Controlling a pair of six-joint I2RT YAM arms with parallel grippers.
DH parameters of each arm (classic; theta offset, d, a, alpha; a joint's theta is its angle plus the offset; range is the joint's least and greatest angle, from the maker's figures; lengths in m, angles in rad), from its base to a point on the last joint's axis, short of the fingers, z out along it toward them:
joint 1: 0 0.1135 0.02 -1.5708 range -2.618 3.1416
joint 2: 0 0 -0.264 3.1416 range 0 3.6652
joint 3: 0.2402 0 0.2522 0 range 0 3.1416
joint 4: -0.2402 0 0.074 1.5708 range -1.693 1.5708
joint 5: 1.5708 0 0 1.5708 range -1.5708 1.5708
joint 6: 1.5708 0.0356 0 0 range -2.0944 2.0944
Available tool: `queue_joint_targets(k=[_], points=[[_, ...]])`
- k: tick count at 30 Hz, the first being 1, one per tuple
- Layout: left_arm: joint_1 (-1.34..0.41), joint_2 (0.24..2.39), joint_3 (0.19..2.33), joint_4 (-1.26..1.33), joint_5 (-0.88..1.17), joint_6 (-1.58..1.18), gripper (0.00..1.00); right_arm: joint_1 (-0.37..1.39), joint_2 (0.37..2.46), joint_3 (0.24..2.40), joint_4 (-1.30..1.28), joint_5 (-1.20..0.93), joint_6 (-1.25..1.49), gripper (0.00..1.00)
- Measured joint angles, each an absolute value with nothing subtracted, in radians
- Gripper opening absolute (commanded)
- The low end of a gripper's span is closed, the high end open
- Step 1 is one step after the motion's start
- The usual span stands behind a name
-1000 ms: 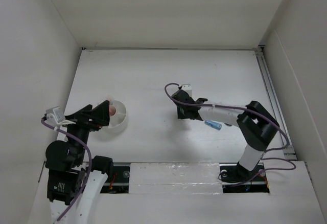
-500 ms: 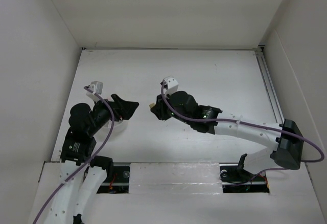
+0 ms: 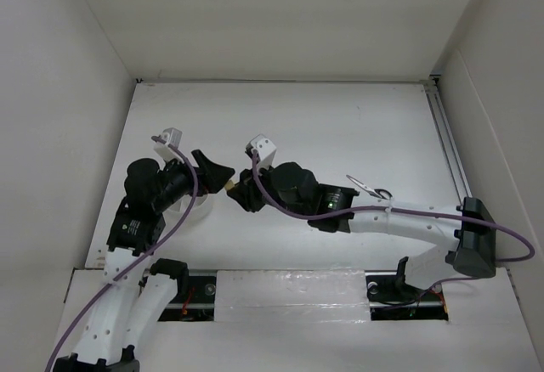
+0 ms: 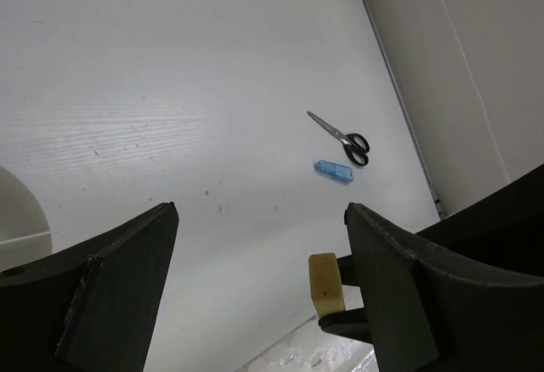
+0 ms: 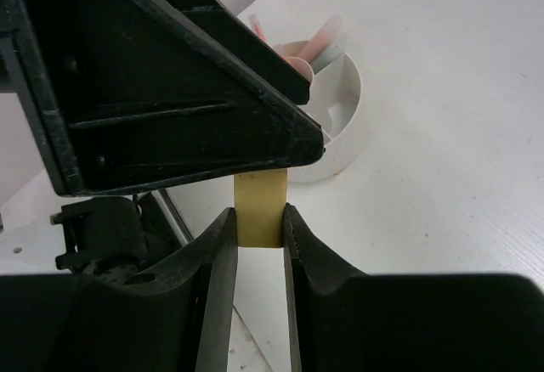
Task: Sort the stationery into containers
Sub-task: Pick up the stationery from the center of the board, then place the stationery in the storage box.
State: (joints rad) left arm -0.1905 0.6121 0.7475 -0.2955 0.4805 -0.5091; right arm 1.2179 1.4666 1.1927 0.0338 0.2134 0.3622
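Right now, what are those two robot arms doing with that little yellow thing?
The right pincer is pinching a small yellow block and holding it up next to the left pincer, whose fingers are wide open. It looks like a hand-over, close to the white tub, which already has pink pens in it. The scissors and a blue marker lie on the table, waiting.

White surface: flat and matte, with faint grain and a few small dark specks. Plain white walls close it in on three sides: back wall, left wall, right wall. A grey metal rail runs along the surface's right edge, at the foot of the right wall. A raised white ledge borders the surface's near edge, its middle stretch glossy and wrinkled.
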Motion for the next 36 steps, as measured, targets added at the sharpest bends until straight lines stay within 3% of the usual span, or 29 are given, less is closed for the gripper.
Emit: queue_joint_targets(k=[11,18,30,36], points=[[-0.191,0.596,0.748,-0.295,0.482,-0.509,0.74,1.227,1.467,1.193,0.078,0.295,0.327,0.00],[-0.191,0.597,0.748,-0.287,0.496,-0.514,0.55,1.230,1.467,1.192,0.085,0.326,0.314,0.00],[-0.194,0.622,0.748,-0.263,0.562,-0.511,0.47,1.250,1.489,1.192,0.141,0.351,0.297,0.00],[-0.194,0.646,0.748,-0.258,0.590,-0.505,0.31,1.252,1.508,1.192,0.143,0.362,0.284,0.00]])
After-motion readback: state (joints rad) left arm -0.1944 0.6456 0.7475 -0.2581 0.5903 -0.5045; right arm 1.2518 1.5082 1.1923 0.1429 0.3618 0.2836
